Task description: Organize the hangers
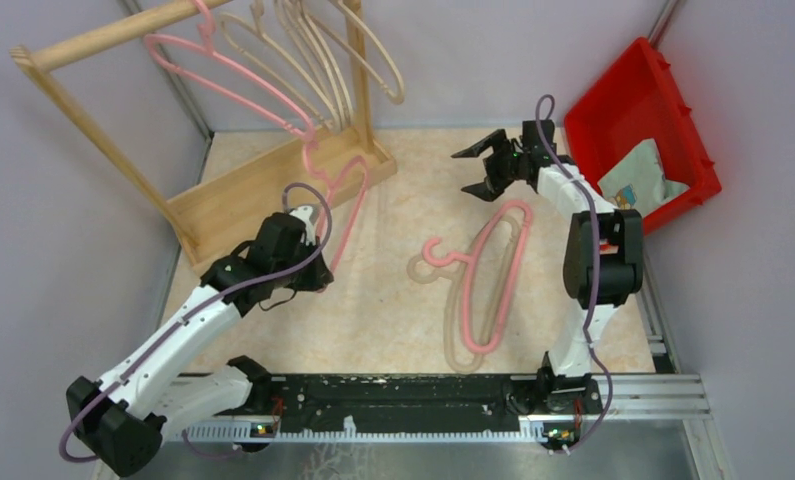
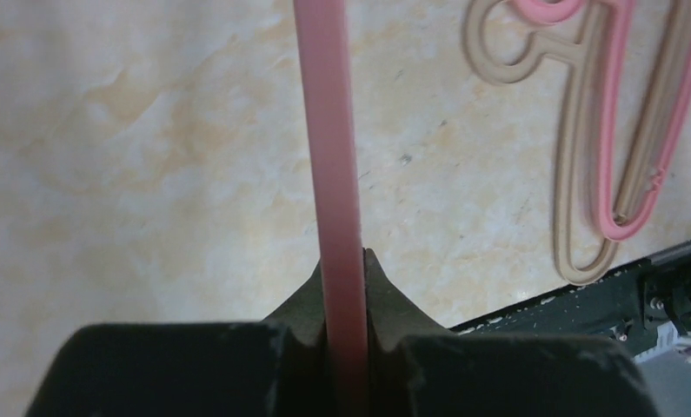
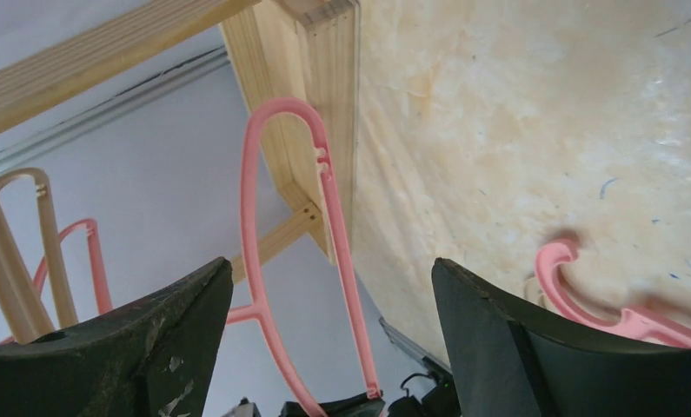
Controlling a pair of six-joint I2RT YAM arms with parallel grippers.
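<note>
left gripper (image 2: 345, 287) clamped on pink hanger (image 2: 333, 156) bar | right gripper (image 3: 328, 304) gaped empty | we judged: keep pinch firm, swing hook square onto rack pole (image 1: 113, 33)

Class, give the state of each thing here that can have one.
Left gripper: shut on first pink plastic hanger.
Right gripper: open, empty.
Second pink plastic hanger: lying on table, atop beige plastic hanger.
Other beige and pink hangers: hanging on wooden rack pole.
Red plastic bin: holding a pale packet.
</note>
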